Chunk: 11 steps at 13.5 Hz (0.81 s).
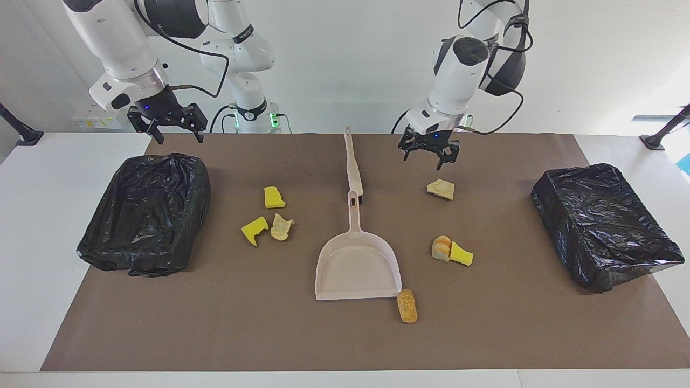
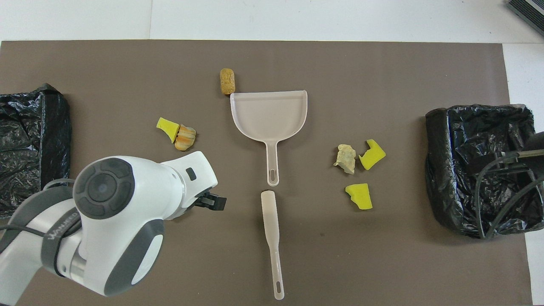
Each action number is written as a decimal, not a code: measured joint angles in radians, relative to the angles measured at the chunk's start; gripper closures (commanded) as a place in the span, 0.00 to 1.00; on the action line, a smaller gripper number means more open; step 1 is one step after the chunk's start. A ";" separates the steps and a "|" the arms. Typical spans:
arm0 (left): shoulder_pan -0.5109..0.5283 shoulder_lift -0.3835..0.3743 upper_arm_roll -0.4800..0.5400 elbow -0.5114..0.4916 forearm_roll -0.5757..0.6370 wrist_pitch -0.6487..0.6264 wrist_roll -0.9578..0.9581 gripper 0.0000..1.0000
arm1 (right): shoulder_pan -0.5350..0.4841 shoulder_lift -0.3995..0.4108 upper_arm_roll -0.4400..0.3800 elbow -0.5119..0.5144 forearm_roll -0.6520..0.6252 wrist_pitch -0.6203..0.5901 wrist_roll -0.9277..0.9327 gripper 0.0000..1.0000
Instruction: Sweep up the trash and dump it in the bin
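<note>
Several trash scraps lie on the brown mat. Toward the right arm's end are two yellow chunks and a tan piece. Toward the left arm's end are a tan scrap, a bread-like piece and a yellow wedge. A crumbly roll touches the beige dustpan at its mouth corner. The brush lies in line with the dustpan's handle. My left gripper hangs open over the mat by the tan scrap, which the arm hides from overhead. My right gripper waits open, empty, above its bin's edge.
Two bins lined with black bags stand at the ends of the mat, one at the right arm's end and one at the left arm's end. White table surrounds the mat.
</note>
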 measured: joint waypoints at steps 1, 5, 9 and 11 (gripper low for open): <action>-0.038 -0.001 0.000 -0.029 0.000 0.040 -0.052 0.00 | 0.000 0.000 0.000 -0.004 0.000 0.000 -0.009 0.00; -0.210 0.005 -0.001 -0.177 0.000 0.244 -0.261 0.00 | -0.001 -0.007 0.000 -0.026 0.000 0.000 -0.016 0.00; -0.363 0.036 -0.001 -0.234 0.000 0.322 -0.438 0.00 | -0.005 -0.018 -0.001 -0.045 0.000 0.000 -0.046 0.00; -0.414 0.055 -0.001 -0.236 0.000 0.334 -0.496 0.00 | -0.005 -0.020 -0.001 -0.057 0.000 -0.001 -0.051 0.00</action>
